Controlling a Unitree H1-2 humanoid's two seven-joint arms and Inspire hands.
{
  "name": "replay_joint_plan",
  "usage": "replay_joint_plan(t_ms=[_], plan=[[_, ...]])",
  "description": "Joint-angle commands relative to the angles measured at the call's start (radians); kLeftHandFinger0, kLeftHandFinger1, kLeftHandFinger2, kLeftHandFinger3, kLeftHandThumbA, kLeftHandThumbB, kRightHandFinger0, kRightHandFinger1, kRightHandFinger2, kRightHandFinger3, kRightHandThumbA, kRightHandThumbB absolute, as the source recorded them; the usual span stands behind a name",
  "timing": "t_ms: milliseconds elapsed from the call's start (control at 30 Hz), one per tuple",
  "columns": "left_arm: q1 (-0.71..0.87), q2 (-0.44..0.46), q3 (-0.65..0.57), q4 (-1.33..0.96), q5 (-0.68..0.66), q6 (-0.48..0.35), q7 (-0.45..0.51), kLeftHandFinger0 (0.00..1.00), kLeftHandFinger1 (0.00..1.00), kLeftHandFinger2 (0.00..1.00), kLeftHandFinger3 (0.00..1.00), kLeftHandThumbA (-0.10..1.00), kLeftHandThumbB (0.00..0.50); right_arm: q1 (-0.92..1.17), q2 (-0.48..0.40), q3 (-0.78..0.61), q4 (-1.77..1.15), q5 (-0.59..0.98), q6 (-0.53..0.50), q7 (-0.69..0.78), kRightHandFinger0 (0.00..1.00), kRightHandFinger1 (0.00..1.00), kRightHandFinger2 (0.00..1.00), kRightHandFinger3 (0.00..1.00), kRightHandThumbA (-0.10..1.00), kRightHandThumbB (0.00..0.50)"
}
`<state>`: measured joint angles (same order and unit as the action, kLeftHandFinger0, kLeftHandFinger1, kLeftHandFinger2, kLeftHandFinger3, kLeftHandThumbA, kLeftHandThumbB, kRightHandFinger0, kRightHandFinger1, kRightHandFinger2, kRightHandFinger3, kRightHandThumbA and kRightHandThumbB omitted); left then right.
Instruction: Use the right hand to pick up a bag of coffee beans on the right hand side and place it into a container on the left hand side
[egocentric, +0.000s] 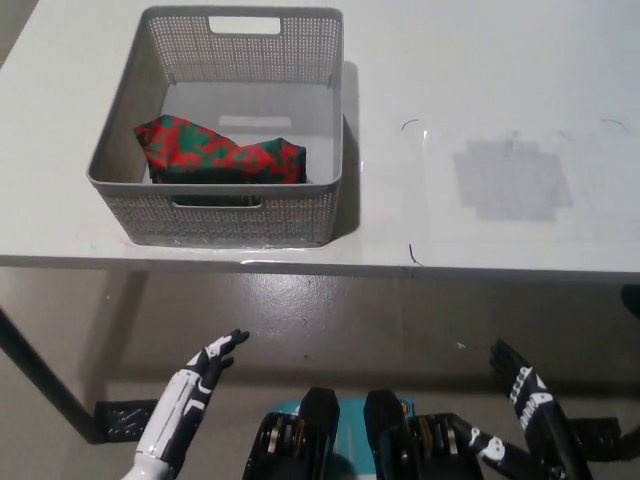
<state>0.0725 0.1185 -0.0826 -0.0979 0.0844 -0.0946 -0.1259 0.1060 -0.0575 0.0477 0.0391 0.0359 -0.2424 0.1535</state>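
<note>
A red and green patterned coffee bean bag (222, 152) lies inside the grey perforated basket (225, 213) on the left part of the white table (470, 110). My black right hand (523, 400) hangs low at the bottom right, below the table's front edge, open and holding nothing. At the bottom left my white left hand (195, 390) rests below the table, its fingers spread and nothing in it.
A grey square patch (512, 180) marks the table's right side. The table's front edge (400, 268) runs across the middle of the picture, with the floor below. A dark table leg (40, 375) slants at the lower left.
</note>
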Motion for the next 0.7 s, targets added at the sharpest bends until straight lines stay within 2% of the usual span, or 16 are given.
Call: replay_joint_plan(t_ms=[0,100,133,267,367,533,667], plan=[[-0.019,-0.003,0.016,-0.009,-0.026,-0.031,0.009,1.0,1.0,1.0,1.0,1.0,0.294,-0.032,-0.007,-0.005,0.008,0.042,-0.098,0.018,1.0,1.0,1.0,1.0,1.0,0.293],[-0.031,0.001,0.019,-0.015,-0.027,-0.02,0.001,1.0,1.0,1.0,1.0,1.0,0.278,-0.044,-0.009,-0.004,0.024,0.045,-0.103,0.019,1.0,1.0,1.0,1.0,1.0,0.306],[-0.034,0.0,0.019,-0.013,-0.027,-0.024,0.001,1.0,1.0,1.0,1.0,1.0,0.257,-0.048,-0.009,-0.004,0.028,0.05,-0.104,0.02,1.0,1.0,1.0,1.0,1.0,0.298],[-0.042,-0.001,0.022,-0.006,-0.025,-0.023,0.001,1.0,1.0,1.0,1.0,1.0,0.258,-0.058,-0.011,-0.004,0.043,0.063,-0.113,0.027,1.0,1.0,1.0,1.0,1.0,0.277],[-0.043,-0.006,0.023,-0.008,0.022,-0.003,0.027,1.0,1.0,1.0,1.0,1.0,0.243,-0.06,-0.01,-0.004,0.049,0.058,-0.12,0.023,1.0,1.0,1.0,1.0,1.0,0.281],[-0.038,-0.024,0.034,-0.021,0.07,0.043,0.063,1.0,1.0,1.0,1.0,1.0,0.174,-0.056,-0.015,0.0,0.047,0.037,-0.112,0.017,1.0,1.0,1.0,1.0,1.0,0.286],[-0.04,-0.026,0.037,-0.027,0.081,0.057,0.067,1.0,1.0,1.0,1.0,1.0,0.179,-0.06,-0.017,0.001,0.056,0.023,-0.123,0.012,1.0,1.0,1.0,1.0,1.0,0.294]])
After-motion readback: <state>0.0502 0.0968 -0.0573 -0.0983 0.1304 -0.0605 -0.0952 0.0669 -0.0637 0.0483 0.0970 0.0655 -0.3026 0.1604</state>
